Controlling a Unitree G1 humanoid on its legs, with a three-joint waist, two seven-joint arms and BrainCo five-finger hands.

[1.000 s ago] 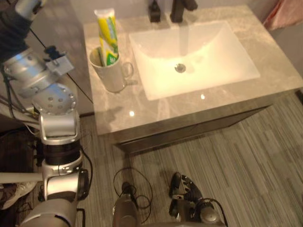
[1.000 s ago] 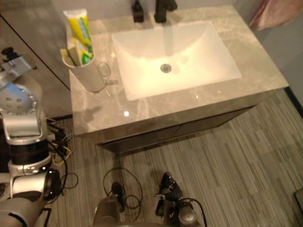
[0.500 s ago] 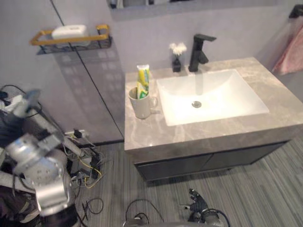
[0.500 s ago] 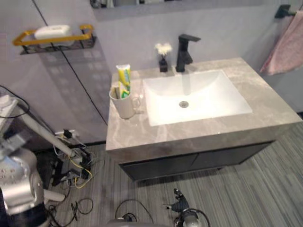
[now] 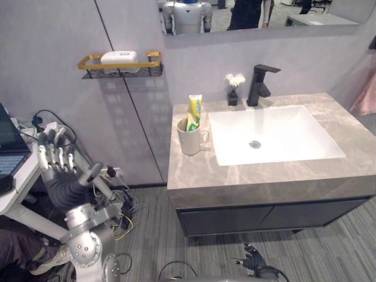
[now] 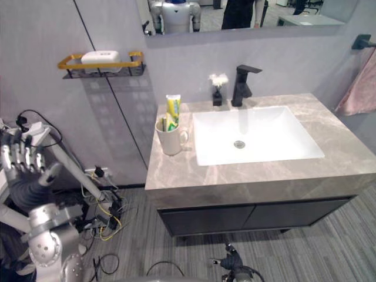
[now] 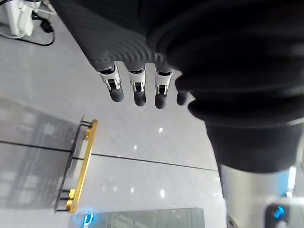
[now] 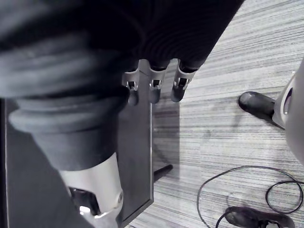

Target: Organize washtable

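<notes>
Your left hand [image 5: 59, 170] is raised at the lower left of the head view. Its fingers are straight and slightly spread, the thumb stands apart, and it holds nothing. In its own wrist view the fingers [image 7: 137, 92] show in a row in free air against a pale grey wall.

Your right hand [image 5: 252, 264] hangs at the bottom edge, a little right of centre, low over the striped grey floor [image 8: 237, 57]. In its wrist view the fingers [image 8: 152, 90] are loose and nothing lies between them.

The grey marbled tabletop [image 5: 247, 179] fills the middle and right of the frame, well apart from both hands. A white mug [image 5: 189, 136] stands on the tabletop's left end, just beside the white rectangular sink [image 5: 294, 135], with its handle turned toward the sink. A yellow and green toothpaste tube [image 5: 194, 111] stands upright in the mug.

At the back edge, above the sink in the frame, rises a black faucet [image 5: 261, 82]. Just left of it sits a small dark vase [image 5: 234, 91] with white flowers.

In the upper left, a gold-railed wall shelf [image 5: 123, 71] carries a white soap [image 5: 119, 56]. A pink towel [image 6: 358, 88] hangs at the right edge.
</notes>
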